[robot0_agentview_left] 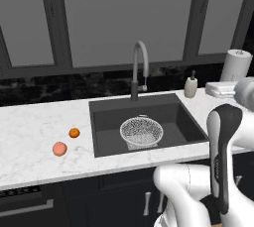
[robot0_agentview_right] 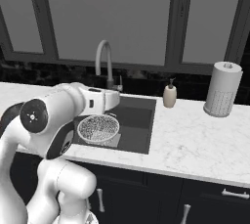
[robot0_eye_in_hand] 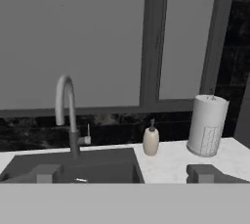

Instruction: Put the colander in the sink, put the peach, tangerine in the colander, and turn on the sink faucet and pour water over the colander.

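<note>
Jaws spread (nothing held); colander (robot0_agentview_left: 141, 132) in sink (robot0_agentview_left: 104, 122); no legible writing.

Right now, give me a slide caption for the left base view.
Colander sits in the sink under the faucet; peach and tangerine wait on the counter to its left.

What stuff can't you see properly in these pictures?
- Left part of the sink: in the right base view the robot's white arm covers it; the colander peeks out beside the arm.
- Sink floor: in the hand view the bottom edge cuts it off.
- Soap bottle: too small to read any label, left base view.
- Paper-towel roll: partly behind the arm, left base view.
</note>
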